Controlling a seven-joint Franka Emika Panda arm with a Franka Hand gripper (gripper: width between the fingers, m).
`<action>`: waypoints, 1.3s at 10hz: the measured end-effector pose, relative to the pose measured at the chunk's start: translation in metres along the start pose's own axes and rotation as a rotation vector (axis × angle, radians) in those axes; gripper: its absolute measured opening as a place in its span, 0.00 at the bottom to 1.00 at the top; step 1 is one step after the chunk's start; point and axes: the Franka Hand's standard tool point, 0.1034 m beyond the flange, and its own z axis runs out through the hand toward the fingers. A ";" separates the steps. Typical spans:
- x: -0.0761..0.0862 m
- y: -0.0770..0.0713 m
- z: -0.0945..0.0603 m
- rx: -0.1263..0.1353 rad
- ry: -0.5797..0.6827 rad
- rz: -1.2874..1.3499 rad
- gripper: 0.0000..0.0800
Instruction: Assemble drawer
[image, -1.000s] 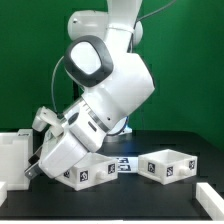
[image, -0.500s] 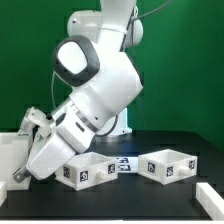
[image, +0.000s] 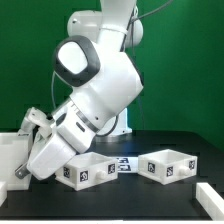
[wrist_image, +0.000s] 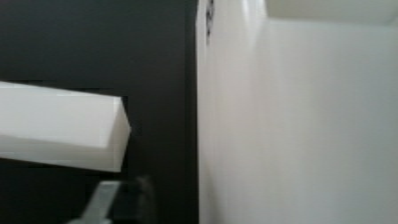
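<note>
Two trays (image: 88, 171) open-side up on the worktop (image: 130, 202), long axes across the exterior view, white wall (wrist_image: 302, 120) in both views, cannot tell my jaws' state.

White tray (image: 168, 160) with black-and-white square tags (image: 152, 169), black table (image: 130, 202), green backdrop (image: 30, 60), white arm (image: 105, 95)

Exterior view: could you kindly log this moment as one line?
arm: leaning low | gripper: by housing, jaws unclear | tray: by arm | second tray: apart, free

White arm (image: 98, 92) pitched steeply down toward the exterior view's left, tool (image: 24, 170) low, opening unreadable.
</note>
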 end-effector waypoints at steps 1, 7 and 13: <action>0.000 0.000 0.000 0.000 0.000 0.000 0.30; 0.000 0.001 -0.010 0.027 -0.013 0.013 0.04; -0.029 0.032 -0.128 0.087 0.085 0.104 0.04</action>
